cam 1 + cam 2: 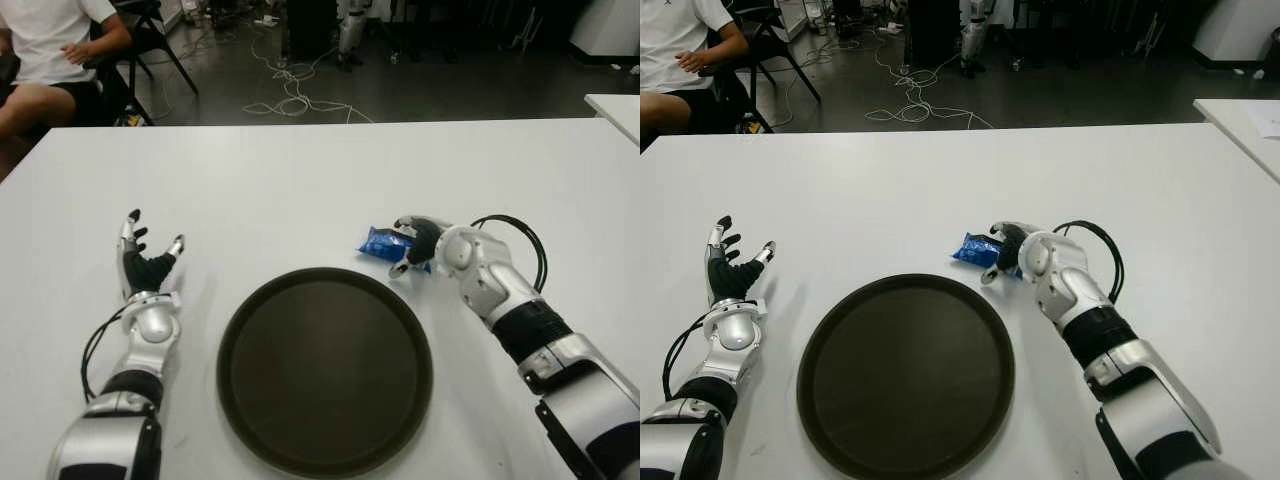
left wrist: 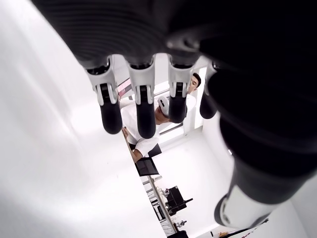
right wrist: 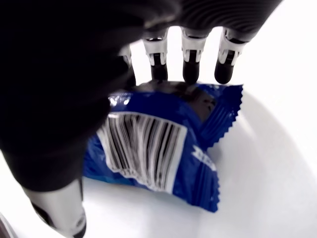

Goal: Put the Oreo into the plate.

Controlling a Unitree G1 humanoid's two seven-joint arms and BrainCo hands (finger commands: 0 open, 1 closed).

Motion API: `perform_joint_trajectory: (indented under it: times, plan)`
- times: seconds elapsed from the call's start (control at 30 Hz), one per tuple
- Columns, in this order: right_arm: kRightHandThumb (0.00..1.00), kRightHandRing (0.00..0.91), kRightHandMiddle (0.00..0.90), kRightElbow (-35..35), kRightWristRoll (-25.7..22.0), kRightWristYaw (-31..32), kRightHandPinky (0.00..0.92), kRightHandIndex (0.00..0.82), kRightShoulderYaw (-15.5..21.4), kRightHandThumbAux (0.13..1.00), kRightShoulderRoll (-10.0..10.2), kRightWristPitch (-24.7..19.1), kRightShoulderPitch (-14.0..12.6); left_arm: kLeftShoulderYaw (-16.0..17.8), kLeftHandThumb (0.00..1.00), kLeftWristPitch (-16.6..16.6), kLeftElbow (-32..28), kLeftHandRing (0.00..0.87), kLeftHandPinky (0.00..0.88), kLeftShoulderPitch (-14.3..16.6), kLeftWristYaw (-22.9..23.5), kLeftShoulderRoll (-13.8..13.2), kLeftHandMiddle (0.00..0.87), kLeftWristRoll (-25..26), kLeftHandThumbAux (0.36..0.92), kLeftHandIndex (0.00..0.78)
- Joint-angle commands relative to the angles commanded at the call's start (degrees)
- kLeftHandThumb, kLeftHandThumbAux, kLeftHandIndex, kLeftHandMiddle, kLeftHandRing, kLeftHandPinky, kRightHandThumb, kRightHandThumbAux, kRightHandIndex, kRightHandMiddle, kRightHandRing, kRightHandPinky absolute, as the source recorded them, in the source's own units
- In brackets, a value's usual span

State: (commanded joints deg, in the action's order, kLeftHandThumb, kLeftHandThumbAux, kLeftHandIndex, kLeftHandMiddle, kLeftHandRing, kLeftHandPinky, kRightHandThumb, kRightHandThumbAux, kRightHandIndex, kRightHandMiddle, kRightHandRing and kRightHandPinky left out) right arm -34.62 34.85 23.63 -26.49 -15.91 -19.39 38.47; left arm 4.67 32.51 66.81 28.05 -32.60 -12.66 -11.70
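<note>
Broadly, the white table (image 1: 300,180) carries 1 round dark plate (image 1: 325,370), which holds nothing. Left of it the left hand (image 1: 145,265) shows with fingers spread, gripping nothing. The right hand (image 1: 420,245) is at work just beyond the plate's far right rim. Its fingers (image 3: 190,69) arch over the blue Oreo packet (image 1: 385,243), tips touching the far edge, thumb on the near side; a firm grip looks unfinished. The packet lies flat on the table, long axis roughly across the fingers, toward the robot's left of the palm.

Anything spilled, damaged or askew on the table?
Nothing stands out. Oreo packet looks intact on the white table, right hand closing around it; plate sits flat, empty. Left hand is left of the plate.
</note>
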Motion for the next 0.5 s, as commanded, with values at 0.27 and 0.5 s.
perform_joint_trajectory:
  times: [0.27,0.5]
  plan:
    - [0.000,0.049,0.090,-3.4,0.1,1.0,0.000,0.060,-1.0,0.794,-0.5,3.7,1.7,-0.1,0.208,-0.2,0.1,0.142,0.198,0.1,0.0,-0.1,0.115,0.0,0.791,0.110]
    - [0.000,0.043,0.086,-6.2,1.0,0.5,0.000,0.056,-1.7,0.787,0.1,4.0,3.2,-0.2,0.225,-0.3,0.2,0.145,0.198,0.1,-0.1,-0.2,0.114,-0.1,0.793,0.110]
